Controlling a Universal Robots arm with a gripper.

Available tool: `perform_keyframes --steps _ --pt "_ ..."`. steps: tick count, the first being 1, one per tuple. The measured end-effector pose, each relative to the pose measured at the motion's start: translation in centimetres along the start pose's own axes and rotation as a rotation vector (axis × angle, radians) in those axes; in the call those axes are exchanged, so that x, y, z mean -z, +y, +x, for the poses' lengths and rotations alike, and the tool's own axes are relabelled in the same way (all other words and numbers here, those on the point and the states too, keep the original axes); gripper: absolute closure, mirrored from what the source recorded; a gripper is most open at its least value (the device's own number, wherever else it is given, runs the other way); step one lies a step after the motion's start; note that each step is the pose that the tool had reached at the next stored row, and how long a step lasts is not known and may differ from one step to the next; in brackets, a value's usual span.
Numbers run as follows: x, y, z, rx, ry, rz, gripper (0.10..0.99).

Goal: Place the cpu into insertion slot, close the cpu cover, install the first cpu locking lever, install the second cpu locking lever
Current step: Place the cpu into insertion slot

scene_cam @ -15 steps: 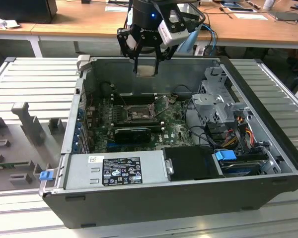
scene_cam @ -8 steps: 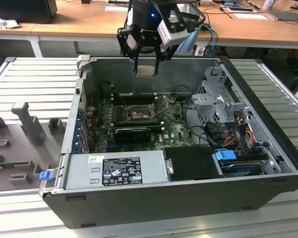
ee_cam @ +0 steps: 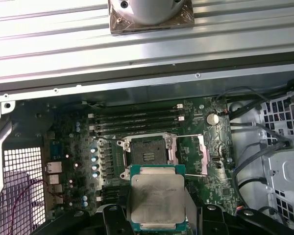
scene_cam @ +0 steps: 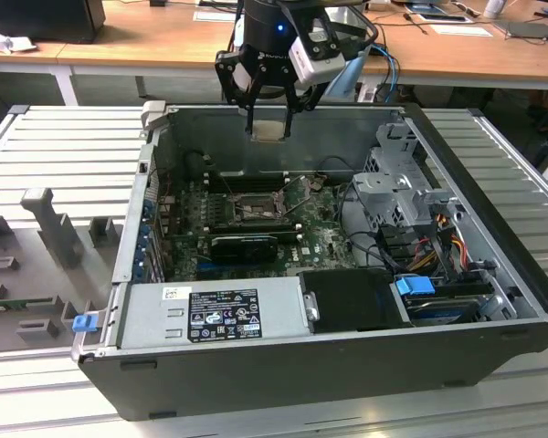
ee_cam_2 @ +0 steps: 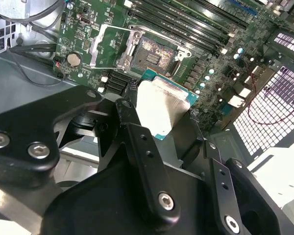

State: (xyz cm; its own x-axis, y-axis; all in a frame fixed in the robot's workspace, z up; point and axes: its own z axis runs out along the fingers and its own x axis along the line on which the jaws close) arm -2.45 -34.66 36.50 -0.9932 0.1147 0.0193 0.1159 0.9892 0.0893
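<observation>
The black two-fingered gripper (scene_cam: 269, 126) pinches the small, flat, square cpu (ee_cam: 157, 198) by opposite edges, its silvery-beige face smooth and matte, above the inside of the open dark metal computer case (scene_cam: 347, 374). I'd keep it level and square to the dark, silver-rimmed insertion slot (ee_cam: 148, 152); the thin windowed cpu cover (ee_cam: 204, 155) lies open beside it

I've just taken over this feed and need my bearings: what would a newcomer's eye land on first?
The end effector holds the cpu between its fingers, above the open computer case. Inside, on the green board, the insertion slot lies bare. The cpu cover is swung open beside it.
</observation>
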Motion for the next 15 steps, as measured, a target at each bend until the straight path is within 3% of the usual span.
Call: perform_keyframes --steps 15 --pt "0.00 0.00 0.00 -0.023 -0.0021 0.000 0.557"
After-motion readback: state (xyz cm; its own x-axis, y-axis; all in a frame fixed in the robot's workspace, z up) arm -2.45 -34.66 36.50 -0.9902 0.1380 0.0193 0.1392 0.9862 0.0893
